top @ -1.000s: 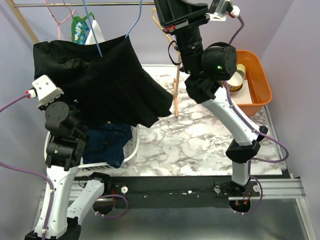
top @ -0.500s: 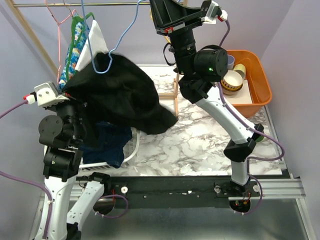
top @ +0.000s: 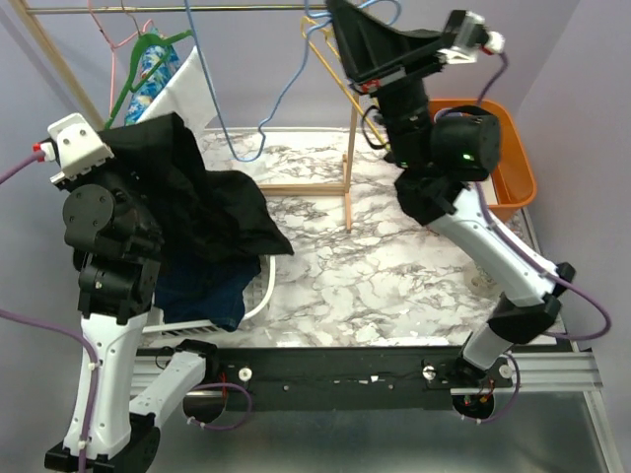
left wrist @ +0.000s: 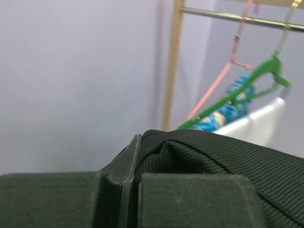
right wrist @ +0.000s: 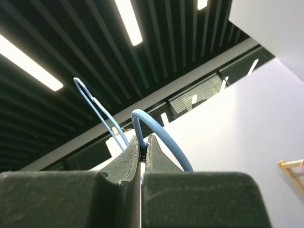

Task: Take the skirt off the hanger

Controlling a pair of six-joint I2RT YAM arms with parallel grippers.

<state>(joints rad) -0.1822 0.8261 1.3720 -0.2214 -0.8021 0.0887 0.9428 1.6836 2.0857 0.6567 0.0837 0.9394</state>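
While both arms are holding their loads apart, left gripper [left wrist: 134, 176]: fingers are clamping on a ribbed fold of black cloth, no gap showing between them.
Skirt [top: 202, 202]: hanging bunched from that pinch at the near left, off the wire altogether. Its long axis is running from the pinch at the left down toward a hem corner at the near right.
Navy garment [top: 202, 291]: lying under the skirt's lower edge, beside a white basket rim [top: 264, 288].
Table [top: 394, 276]: marble top is lying to the right of the skirt.
Hanger [top: 242, 158]: dangling bare at the far centre, its hook end up at the right and its lower loop pointing near-left toward the skirt.
Gap: the wire is passing just beside the skirt's far edge; whether they are touching, cannot tell.
Right gripper [right wrist: 141, 159]: fingers are pinching the light-blue wire near its hook, raised at the far centre.
Rail [top: 227, 8]: running across the far edge, carrying a green hanger [top: 148, 47].
Next move, likely: the left arm, the only one on the cloth, is setting up to carry it near, away from the loop.
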